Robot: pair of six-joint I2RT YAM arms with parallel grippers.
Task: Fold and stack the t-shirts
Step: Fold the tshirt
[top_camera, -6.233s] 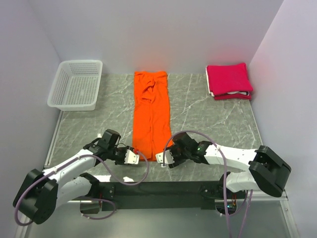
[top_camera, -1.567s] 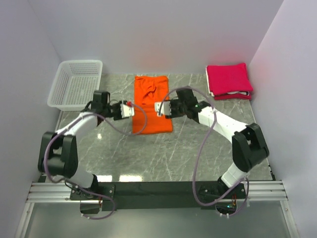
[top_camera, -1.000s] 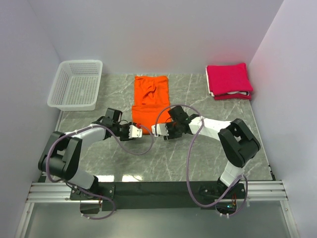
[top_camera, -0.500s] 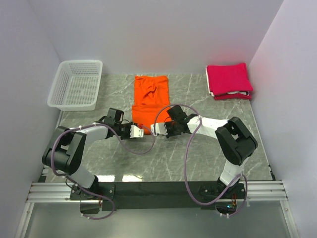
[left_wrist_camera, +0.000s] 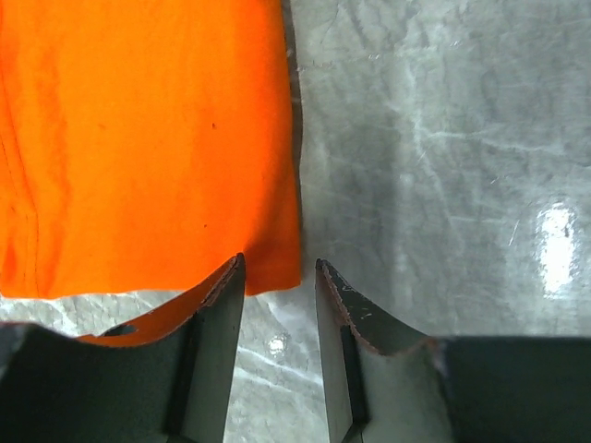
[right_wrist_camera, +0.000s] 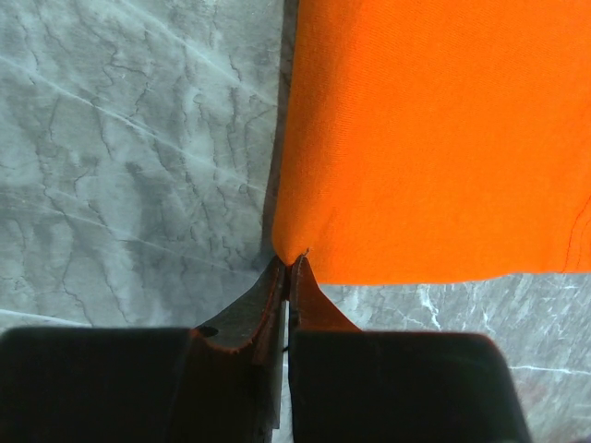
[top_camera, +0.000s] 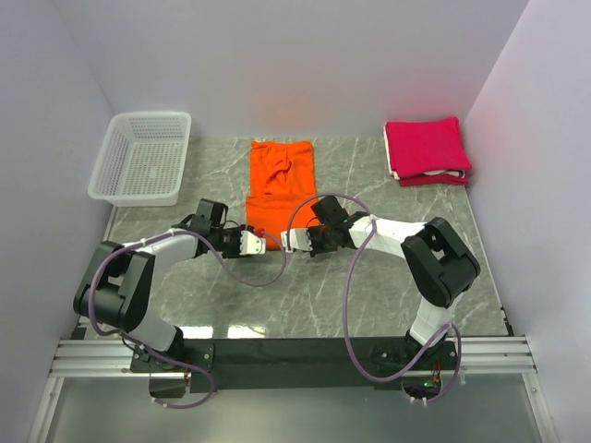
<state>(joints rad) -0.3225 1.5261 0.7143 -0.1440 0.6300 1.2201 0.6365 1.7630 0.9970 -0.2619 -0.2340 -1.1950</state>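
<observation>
Right pincer [right_wrist_camera: 288, 264] clamped on orange t-shirt [right_wrist_camera: 434, 138] hem corner; left pincer [left_wrist_camera: 275, 269] apart, straddling hem.

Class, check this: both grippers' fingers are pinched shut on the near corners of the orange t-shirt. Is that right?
No. The right fingers are pinched shut on a corner of the orange t-shirt, but the left wrist view shows the left fingers apart.

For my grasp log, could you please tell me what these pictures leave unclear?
Plain bright orange cloth t-shirt, near edge partly: left wrist view, left hand's finger covers it.
How much cloth the right hand pinches: right wrist view, its shut fingers hide it.
Layers in the folded crimson-pink t-shirt stack: top view, too small.
</observation>
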